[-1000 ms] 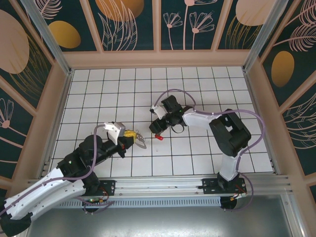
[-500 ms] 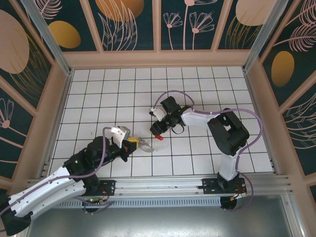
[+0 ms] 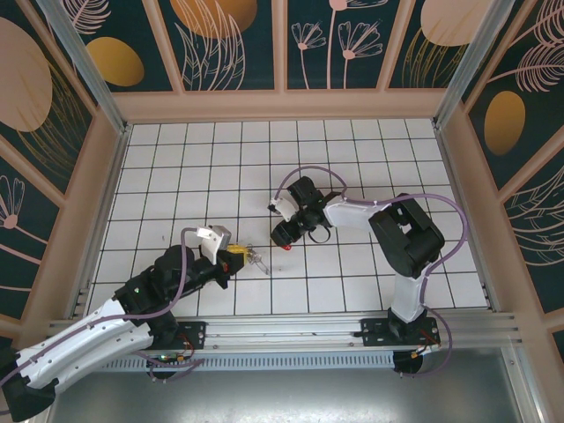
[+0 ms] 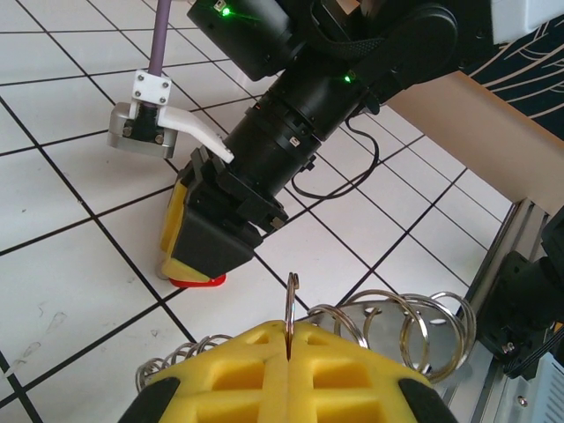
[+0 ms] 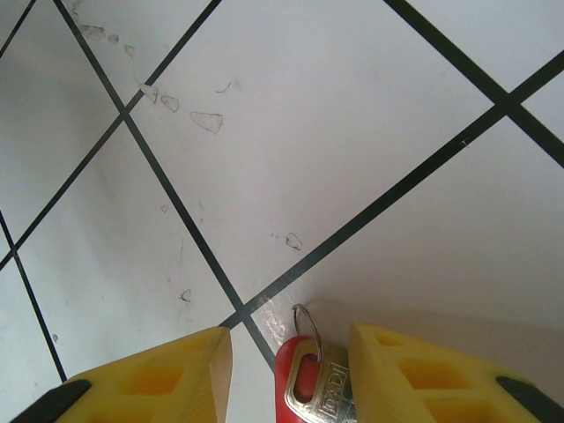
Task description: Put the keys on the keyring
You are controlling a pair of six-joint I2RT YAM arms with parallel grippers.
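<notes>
Key pickup in hand! The left end effector (image 4: pixel 289 342) is clamped on the keyring (image 4: pixel 414 322), thin wire pinched between its pads at the frame's bottom. The right end effector (image 5: pixel 289 344) hangs over the red key (image 5: pixel 304 388) on the counter (image 5: pixel 264 132), fingers apart either side. Next, I'd say: close squarely on the key's head, then lift.

The white tabletop (image 3: pixel 176 167), ruled into square tiles by thin black lines and marked with a few faint scuffs, carries a small red-headed key (image 3: pixel 287 246) lying flat just beside a line crossing near its middle, somewhat toward the near edge.
</notes>
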